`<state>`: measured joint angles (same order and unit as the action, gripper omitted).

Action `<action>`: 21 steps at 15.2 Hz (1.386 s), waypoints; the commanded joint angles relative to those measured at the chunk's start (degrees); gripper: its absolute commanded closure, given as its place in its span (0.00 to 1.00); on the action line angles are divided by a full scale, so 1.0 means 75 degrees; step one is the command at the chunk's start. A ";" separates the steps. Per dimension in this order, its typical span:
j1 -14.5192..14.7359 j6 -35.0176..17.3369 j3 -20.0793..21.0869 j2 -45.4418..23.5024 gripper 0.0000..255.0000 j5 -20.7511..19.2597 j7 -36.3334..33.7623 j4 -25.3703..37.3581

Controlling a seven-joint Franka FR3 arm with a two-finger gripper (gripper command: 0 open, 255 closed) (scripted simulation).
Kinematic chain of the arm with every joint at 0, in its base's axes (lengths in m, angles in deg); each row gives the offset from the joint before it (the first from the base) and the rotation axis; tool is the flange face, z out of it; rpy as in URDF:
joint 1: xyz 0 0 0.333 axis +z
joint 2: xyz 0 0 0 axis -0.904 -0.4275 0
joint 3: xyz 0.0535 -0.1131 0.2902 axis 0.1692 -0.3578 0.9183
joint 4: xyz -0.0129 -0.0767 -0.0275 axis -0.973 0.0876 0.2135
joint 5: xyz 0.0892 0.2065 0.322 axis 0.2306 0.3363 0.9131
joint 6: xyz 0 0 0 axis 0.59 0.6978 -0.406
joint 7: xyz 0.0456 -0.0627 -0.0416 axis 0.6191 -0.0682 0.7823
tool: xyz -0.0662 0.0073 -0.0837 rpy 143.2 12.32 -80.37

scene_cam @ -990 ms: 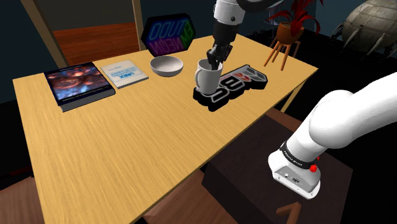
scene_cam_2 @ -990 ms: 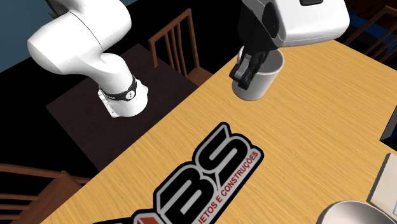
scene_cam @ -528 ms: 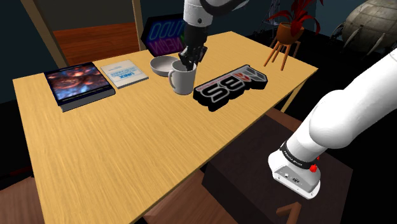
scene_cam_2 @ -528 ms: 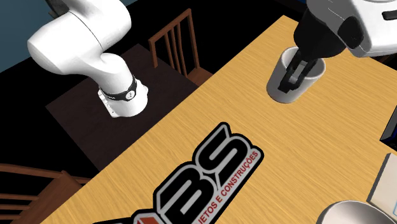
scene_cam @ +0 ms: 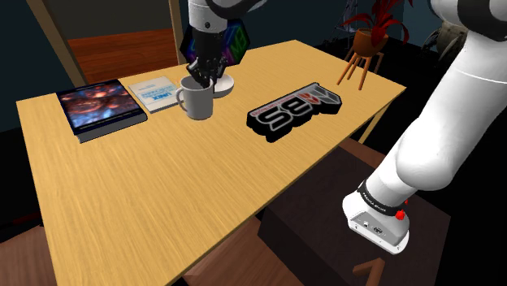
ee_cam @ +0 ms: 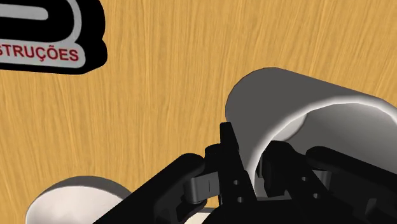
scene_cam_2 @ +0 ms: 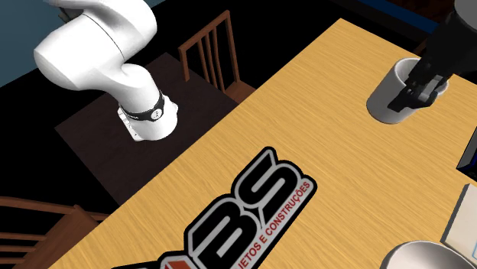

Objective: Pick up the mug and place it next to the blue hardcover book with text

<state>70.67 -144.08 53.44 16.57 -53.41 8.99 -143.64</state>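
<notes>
- Pinching the one white mug [scene_cam: 196, 101] by its rim, my pincer [scene_cam: 200, 78] is clamped with one finger [ee_cam: 224, 145] outside the wall and the other down inside the cup.
- In the shoulder view the mug hangs upright under my hand, its handle toward that view's left; I cannot tell whether its base touches the wood.
- One white bowl [scene_cam: 223, 84] sits just behind the mug, partly hidden by it.
- Two books lie flat side by side: a pale book with text [scene_cam: 158, 93], just to the shoulder view's left of the mug, and beyond it a dark book with a nebula picture [scene_cam: 99, 109].
- Two signs: a black, red and grey logo sign [scene_cam: 294, 109] lies flat to the shoulder view's right of the mug, well apart from it, and a neon hexagon sign [scene_cam: 236, 42] stands upright behind my wrist.
- One wooden table [scene_cam: 162, 191] carries all of these.
- One red plant [scene_cam: 375, 24] stands in a pot with legs on the table, near its far right edge.
- Two wooden chairs show in the second exterior view, one [scene_cam_2: 218, 53] near my arm's base [scene_cam_2: 145, 115], the other [scene_cam_2: 30, 229] lower down.
</notes>
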 commanded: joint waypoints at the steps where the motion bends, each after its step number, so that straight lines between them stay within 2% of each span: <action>1: 0.0147 0.0025 0.0054 -0.0633 1.00 -0.0254 -0.0261 0.0624; 5: 0.0585 0.0443 0.0066 -0.2005 1.00 -0.0762 -0.0698 0.2337; 8: 0.1019 0.0941 0.0005 -0.3148 1.00 -0.1112 -0.0926 0.3938; 10: 0.1380 0.1416 -0.0072 -0.4034 1.00 -0.1327 -0.1014 0.5292; 12: 0.1816 0.2078 -0.0182 -0.5085 1.00 -0.1523 -0.1023 0.7026; 21: 0.1632 0.1035 -0.0187 -0.4930 1.00 -0.1510 -0.1083 0.5803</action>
<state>82.94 -135.44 52.03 -20.41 -64.70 1.01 -99.27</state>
